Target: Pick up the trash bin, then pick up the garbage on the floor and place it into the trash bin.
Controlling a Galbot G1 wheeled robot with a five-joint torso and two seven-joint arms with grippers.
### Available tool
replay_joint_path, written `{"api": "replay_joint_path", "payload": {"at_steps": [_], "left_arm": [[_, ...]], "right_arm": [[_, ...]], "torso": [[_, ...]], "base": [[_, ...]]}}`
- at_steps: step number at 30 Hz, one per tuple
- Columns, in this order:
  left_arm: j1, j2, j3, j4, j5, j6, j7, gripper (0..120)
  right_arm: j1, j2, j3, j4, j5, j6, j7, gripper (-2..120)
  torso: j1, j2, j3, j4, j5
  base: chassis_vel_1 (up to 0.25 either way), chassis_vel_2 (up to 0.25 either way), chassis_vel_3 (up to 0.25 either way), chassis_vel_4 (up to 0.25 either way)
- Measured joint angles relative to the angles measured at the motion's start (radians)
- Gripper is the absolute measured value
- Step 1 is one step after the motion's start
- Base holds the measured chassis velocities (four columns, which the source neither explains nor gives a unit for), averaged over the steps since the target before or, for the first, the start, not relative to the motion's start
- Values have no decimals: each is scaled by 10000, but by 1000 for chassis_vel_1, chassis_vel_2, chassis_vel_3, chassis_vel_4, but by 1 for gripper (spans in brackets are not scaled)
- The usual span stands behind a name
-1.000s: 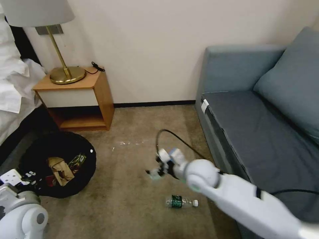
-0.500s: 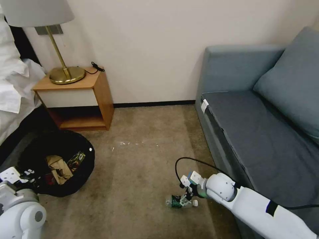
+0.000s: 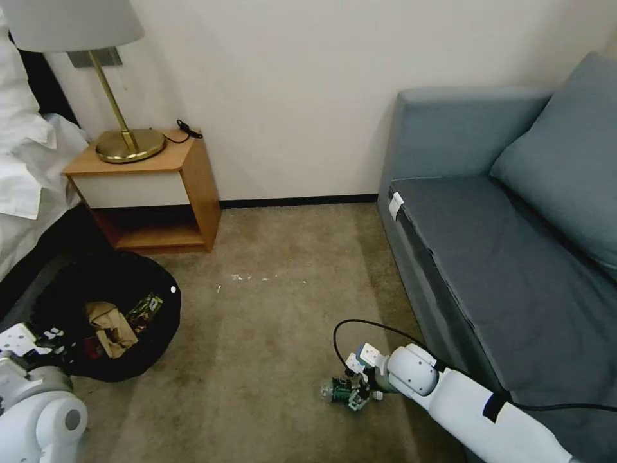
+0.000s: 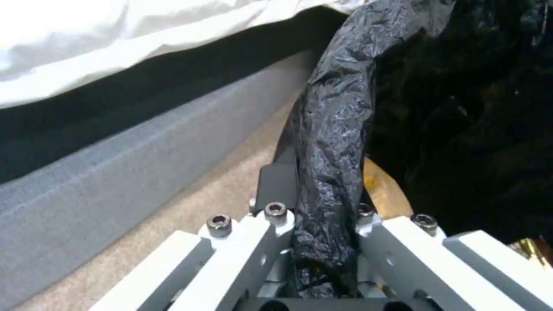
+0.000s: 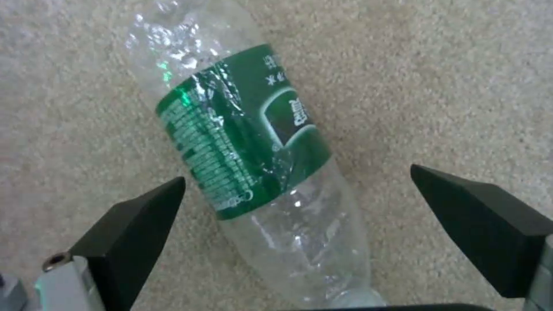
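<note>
Since half a second before, the right gripper point(image 3: 355, 393) had been lowered a long way onto the bottle point(image 3: 340, 390), with jaws spread wide either side of it and not touching. The bottle point(image 5: 253, 164) was seen lying on its side on the carpet point(image 3: 270, 334) near the sofa point(image 3: 514, 257): clear, crumpled plastic with a green label bearing white print. The bin point(image 3: 109, 315), lined with a crinkly black bag, was held at its rim point(image 4: 331, 129) by the clenched left gripper point(image 4: 322, 242), beside the bed point(image 4: 115, 52). Tan paper point(image 3: 109, 328) and a wrapper point(image 3: 144, 307) were seen inside the bin.
</note>
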Motion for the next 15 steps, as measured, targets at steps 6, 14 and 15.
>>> {"api": "replay_joint_path", "payload": {"at_steps": [6,14,15], "left_arm": [[52,-67,2,-52,20,1,-9,4],[66,-70,33,-87,12,7,-16,4],[62,-72,62,-87,12,13,-16,4]], "right_arm": [[0,331,151,-620,-716,147,-15,86],[-130,490,350,-853,-989,295,-39,55],[-158,519,412,-845,-987,331,-10,50]], "torso": [[-1,0,0,0,2],[0,0,0,-1,1],[0,0,0,-2,0]], "base": [[0,0,0,0],[0,0,0,0],[0,0,0,0]]}}
